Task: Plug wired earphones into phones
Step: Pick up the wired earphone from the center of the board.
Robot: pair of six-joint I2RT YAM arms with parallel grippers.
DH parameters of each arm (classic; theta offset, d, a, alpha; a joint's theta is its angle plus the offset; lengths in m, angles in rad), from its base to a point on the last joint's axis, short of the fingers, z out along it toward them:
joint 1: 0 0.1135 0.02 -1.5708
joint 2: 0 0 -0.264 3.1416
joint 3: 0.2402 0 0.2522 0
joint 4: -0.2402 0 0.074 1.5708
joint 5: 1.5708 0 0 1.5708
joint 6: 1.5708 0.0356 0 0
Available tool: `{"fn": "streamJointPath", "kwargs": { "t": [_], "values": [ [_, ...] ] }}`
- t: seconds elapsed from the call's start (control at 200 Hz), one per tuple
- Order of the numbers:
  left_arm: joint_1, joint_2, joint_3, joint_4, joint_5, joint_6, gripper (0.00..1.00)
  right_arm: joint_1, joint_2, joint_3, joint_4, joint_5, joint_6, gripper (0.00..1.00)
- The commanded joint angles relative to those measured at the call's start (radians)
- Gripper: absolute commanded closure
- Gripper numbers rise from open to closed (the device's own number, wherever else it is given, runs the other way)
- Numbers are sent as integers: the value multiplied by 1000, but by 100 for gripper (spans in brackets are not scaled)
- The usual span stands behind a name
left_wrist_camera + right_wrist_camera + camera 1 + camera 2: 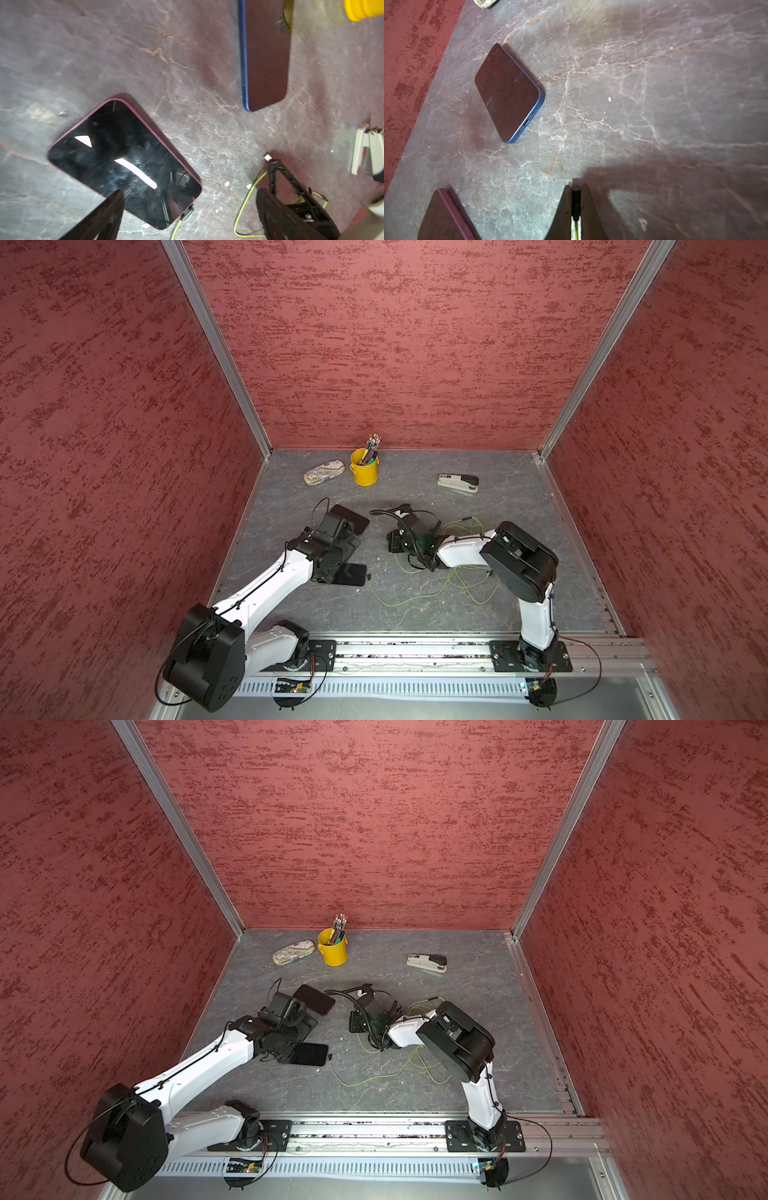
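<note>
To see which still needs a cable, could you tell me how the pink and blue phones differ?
The pink phone has a pink rim; the blue phone a blue one. A plug sits at the pink phone's end, seemingly inserted; the blue phone's port is empty. The pink phone lies nearer the table's front than the blue phone. Both lie flat on it.

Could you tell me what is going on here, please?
The robot is partway through its plugging job. The pink-edged phone appears to have a plug in its end already. The right gripper, jaws shut, holds the second plug short of the blue-edged phone, whose port is empty. The left gripper hovers over the pink-edged phone, jaws wide open, holding nothing.
</note>
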Motion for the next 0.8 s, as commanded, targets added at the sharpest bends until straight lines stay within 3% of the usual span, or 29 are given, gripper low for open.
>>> {"fn": "streamJointPath", "kwargs": {
  "t": [0.0,0.15,0.271,0.386,0.591,0.796],
  "values": [
    [-7,-5,-8,139,53,128,0,7,-84,-26,82,-33,30,93],
    [-44,-15,-37,327,142,259,0,8,-183,-87,167,-66,63,93],
    [-131,-7,-38,480,177,357,8,7,-261,-116,191,-93,68,94],
    [-209,-2,-23,543,145,412,17,8,-332,-137,178,-86,70,94],
    [-262,14,-40,622,101,443,34,9,-450,-168,138,-56,64,94],
    [-315,40,-14,688,30,483,40,34,-507,-158,66,-4,30,94]
  ]
}}
